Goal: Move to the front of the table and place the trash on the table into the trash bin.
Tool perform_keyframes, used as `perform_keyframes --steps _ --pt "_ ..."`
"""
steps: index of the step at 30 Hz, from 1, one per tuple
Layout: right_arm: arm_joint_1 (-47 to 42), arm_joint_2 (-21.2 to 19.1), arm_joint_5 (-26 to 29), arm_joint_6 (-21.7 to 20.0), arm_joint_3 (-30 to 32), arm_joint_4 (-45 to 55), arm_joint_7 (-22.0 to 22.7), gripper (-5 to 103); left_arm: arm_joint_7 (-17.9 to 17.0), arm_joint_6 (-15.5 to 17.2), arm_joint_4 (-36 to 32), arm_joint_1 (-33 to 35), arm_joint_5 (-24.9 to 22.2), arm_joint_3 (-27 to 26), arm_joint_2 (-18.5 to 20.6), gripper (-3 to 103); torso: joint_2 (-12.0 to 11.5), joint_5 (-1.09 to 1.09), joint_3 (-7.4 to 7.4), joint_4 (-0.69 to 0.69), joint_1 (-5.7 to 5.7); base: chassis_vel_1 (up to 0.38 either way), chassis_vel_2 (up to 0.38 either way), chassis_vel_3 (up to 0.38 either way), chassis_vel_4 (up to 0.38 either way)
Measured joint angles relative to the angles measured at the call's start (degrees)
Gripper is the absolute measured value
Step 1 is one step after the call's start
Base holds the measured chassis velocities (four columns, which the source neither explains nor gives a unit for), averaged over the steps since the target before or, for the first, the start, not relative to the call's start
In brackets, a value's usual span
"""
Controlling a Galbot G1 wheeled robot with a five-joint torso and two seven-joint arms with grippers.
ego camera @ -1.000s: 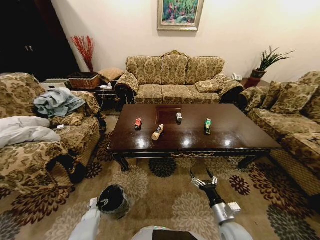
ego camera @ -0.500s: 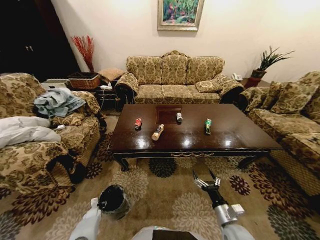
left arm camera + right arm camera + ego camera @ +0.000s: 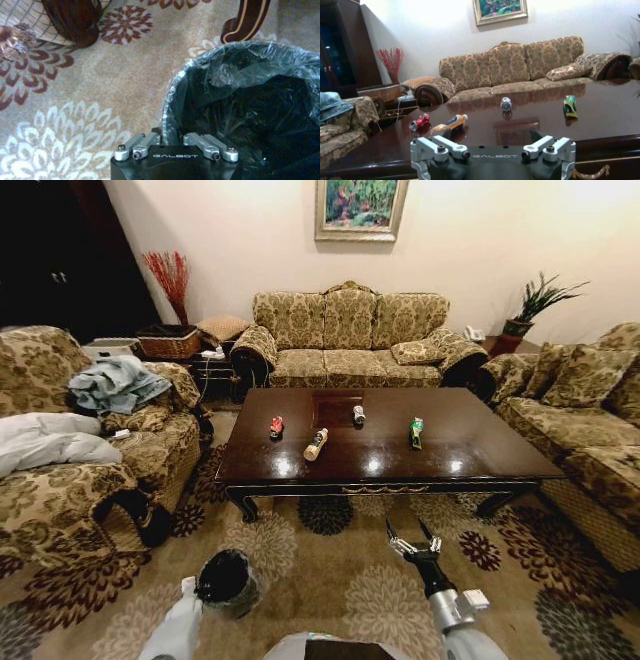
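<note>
On the dark wooden table (image 3: 470, 455) lie a red can (image 3: 276, 425), a tan bottle (image 3: 316, 444), a silvery can (image 3: 358, 415) and a green packet (image 3: 416, 432). The right wrist view shows the same table (image 3: 605, 123) with the red can (image 3: 421, 122), bottle (image 3: 450, 125), silvery can (image 3: 506, 103) and packet (image 3: 569, 105). My right gripper (image 3: 410, 536) (image 3: 493, 144) hangs open and empty above the carpet, short of the table's front edge. The black lined trash bin (image 3: 226, 580) (image 3: 175, 93) stands on the carpet, with my left gripper (image 3: 187, 585) (image 3: 175, 148) just beside its rim.
A patterned armchair (image 3: 60, 500) with clothes is at the left. One sofa (image 3: 348, 340) stands behind the table and another (image 3: 590, 440) to the right. A wicker basket (image 3: 168, 340) sits far left at the back. A carved table leg (image 3: 245, 18) stands near the bin.
My right arm has shifted slightly to the right. The things on the table and the bin have not moved.
</note>
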Motion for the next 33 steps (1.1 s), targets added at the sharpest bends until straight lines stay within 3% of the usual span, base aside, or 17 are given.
perform_keyframes --steps 8,15,18,20,24,26,28,30,33 --pt "-0.05 0.33 0.01 0.11 0.01 0.02 0.06 100 0.16 -0.04 -3.17 1.7 -0.14 0.34 -0.31 1 0.0 -0.04 0.0 -0.02 0.0 0.0 0.0 0.0 0.0" --pt "0.13 0.14 0.02 0.09 -0.41 0.24 0.32 100 -1.12 1.94 -10.76 5.42 -3.32 0.89 0.13 0 0.0 -0.02 0.0 0.01 0.0 0.0 0.0 0.0 0.0" --pt "0.47 -0.12 -0.07 0.88 -1.09 0.69 0.43 100 -1.32 6.0 -24.33 12.86 -7.79 1.09 0.99 0 0.0 -0.02 0.0 0.01 0.0 0.0 0.0 0.0 0.0" --pt "0.68 -0.25 -0.11 1.08 -1.18 0.83 0.41 100 -1.45 7.0 -27.09 14.19 -8.5 1.09 1.2 0 0.0 -0.02 0.0 0.04 0.0 0.0 0.0 0.0 0.0" --pt "2.3 -0.73 -0.72 1.31 -1.36 2.69 0.36 100 -1.54 12.6 -46.24 21.68 -12.19 -0.17 3.24 0 0.0 0.04 0.0 -0.01 0.0 0.0 0.0 0.0 0.0" --pt "2.52 -0.82 -0.78 1.27 -1.35 3.24 0.36 100 -1.4 13.24 -49.04 22.75 -12.52 -0.53 3.58 0 0.0 0.06 0.0 -0.03 0.0 0.0 0.0 0.0 0.0" --pt "3.16 -1.33 -0.48 0.5 -1.11 5.68 0.36 100 -0.54 16.9 -62.23 28.52 -13.73 -2.73 5.43 0 0.0 0.0 0.0 -0.04 0.0 0.0 0.0 0.0 0.0" --pt "3.32 -1.51 -0.11 0.12 -0.95 6.32 0.36 100 -0.26 17.94 -65.59 30.47 -14.11 -3.48 6.01 0 0.0 0.04 0.0 -0.04 0.0 0.0 0.0 0.0 0.0" --pt "4.24 -2.33 2.18 -1.04 -0.08 8.64 0.36 100 1.03 20.64 -77.64 38.36 -14.77 -8.02 7.79 0 0.01 -0.02 0.0 0.04 -0.01 0.0 0.0 0.0 0.0"
